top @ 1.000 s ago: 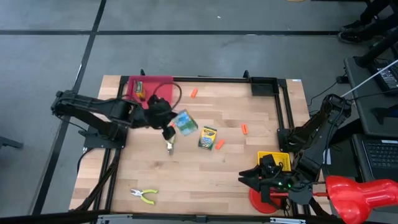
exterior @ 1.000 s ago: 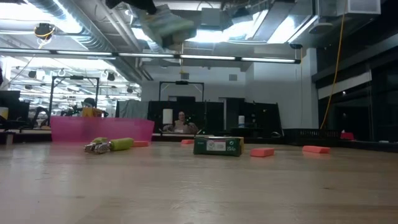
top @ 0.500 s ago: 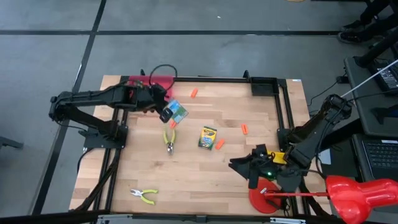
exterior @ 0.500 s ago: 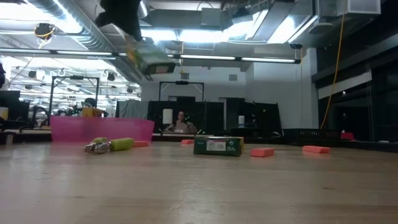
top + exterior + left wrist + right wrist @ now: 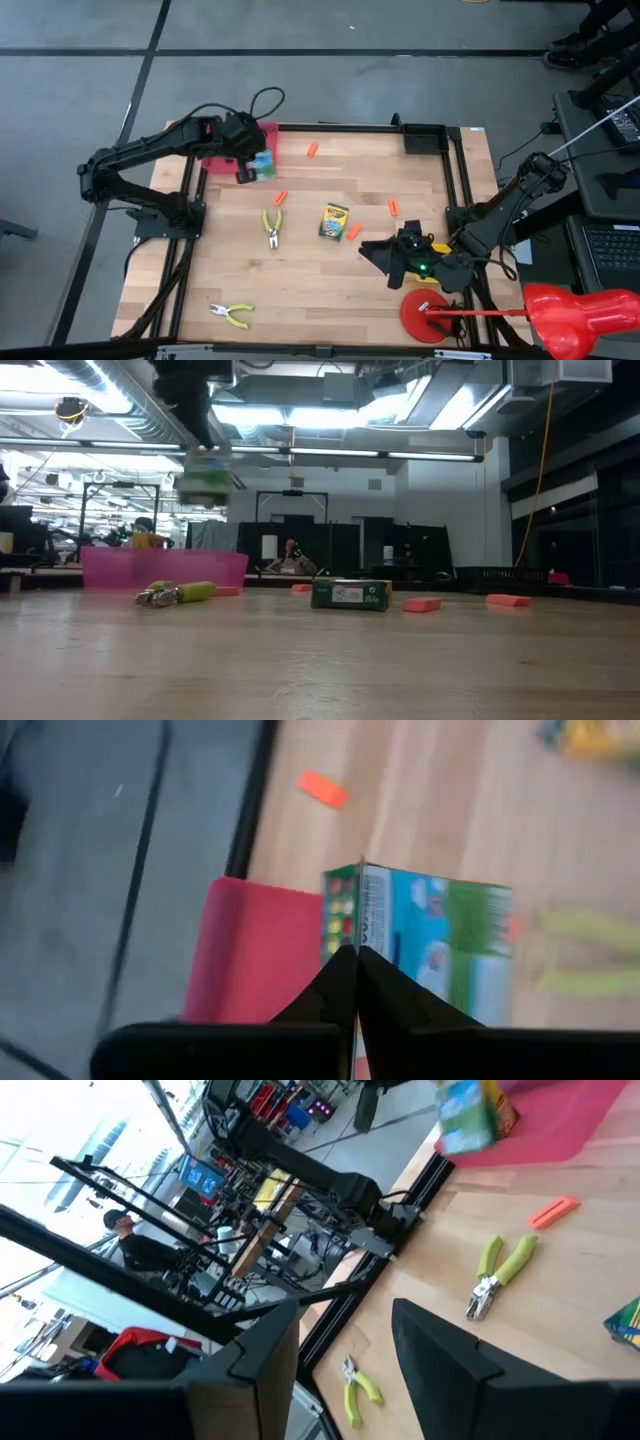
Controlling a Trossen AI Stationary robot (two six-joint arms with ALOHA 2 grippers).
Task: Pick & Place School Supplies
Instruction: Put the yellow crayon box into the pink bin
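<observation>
The left hand, pinching a small blue-green box, hangs it above the pink tray's near edge, while the right hand, spread and empty, waits nearer the crayon box mid-tabletop.

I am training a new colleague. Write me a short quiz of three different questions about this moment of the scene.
1. True or false: the left gripper is shut on a small box above the pink tray.
2. How many pliers lie on the table?
3. Multiple choice: where is the right gripper?
A. over the pink tray
B. open, near the table's right side, close to the crayon box, holding nothing
C. shut on an orange piece

Key: 1 true; 2 two, the second pair near the front left corner; 3 B.
</observation>
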